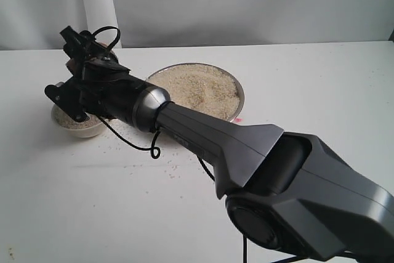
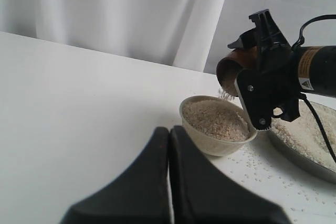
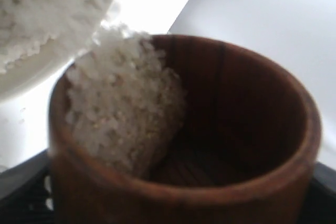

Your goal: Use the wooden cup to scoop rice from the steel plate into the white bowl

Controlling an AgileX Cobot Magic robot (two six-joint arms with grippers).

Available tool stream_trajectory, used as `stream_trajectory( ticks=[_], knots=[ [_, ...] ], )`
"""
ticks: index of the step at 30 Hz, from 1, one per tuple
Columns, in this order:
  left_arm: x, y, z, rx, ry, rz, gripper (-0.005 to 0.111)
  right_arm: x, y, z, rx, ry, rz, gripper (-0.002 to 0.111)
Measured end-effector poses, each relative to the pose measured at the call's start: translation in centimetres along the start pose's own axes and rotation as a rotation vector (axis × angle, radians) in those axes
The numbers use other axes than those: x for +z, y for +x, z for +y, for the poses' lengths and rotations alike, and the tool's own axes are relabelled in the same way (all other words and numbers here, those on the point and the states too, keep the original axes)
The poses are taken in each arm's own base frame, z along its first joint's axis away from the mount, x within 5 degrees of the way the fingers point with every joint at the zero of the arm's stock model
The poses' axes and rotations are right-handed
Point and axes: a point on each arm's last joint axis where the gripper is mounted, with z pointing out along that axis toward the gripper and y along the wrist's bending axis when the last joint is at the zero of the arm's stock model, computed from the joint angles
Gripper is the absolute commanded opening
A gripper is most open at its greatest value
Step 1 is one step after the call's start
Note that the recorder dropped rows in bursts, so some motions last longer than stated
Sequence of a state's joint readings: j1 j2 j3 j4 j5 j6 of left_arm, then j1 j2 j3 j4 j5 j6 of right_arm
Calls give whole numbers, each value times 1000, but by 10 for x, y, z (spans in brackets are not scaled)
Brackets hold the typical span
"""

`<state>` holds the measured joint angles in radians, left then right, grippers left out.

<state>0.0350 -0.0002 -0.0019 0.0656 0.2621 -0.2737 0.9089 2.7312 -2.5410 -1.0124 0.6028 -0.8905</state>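
A white tabletop (image 1: 308,78) before pale curtains holds the work. The right gripper (image 2: 260,69) is clamped on the wooden cup (image 2: 231,66), tipped mouth-down just above the white bowl (image 2: 210,142), and rice (image 3: 126,108) slides over its lip. The thick-rimmed bowl looks nearly full of matte pale grains. The shiny steel plate (image 1: 240,93) beside it holds a broad heap, so more scoops seem possible. Loose grains dot the table. The cup is glossy, barrel-shaped and dark inside. The left gripper (image 2: 169,177) waits apart, fingers pressed together, empty
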Motion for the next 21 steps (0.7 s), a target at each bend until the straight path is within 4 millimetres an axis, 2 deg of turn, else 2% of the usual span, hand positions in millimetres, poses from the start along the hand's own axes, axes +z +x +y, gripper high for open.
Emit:
stream_trajectory(
  ticks=[7,10,16,21],
  knots=[
    [0,0,0,0,0,0,0,4,-2,19,-195,-19,47,0],
    [0,0,0,0,0,0,0,6,-3,25,-161,-2,62,0],
    [0,0,0,0,0,0,0,-4,-11,6,-147,81,22,0],
    [0,0,0,0,0,0,0,-16,-2,-14,-137,131,21,0]
  ],
)
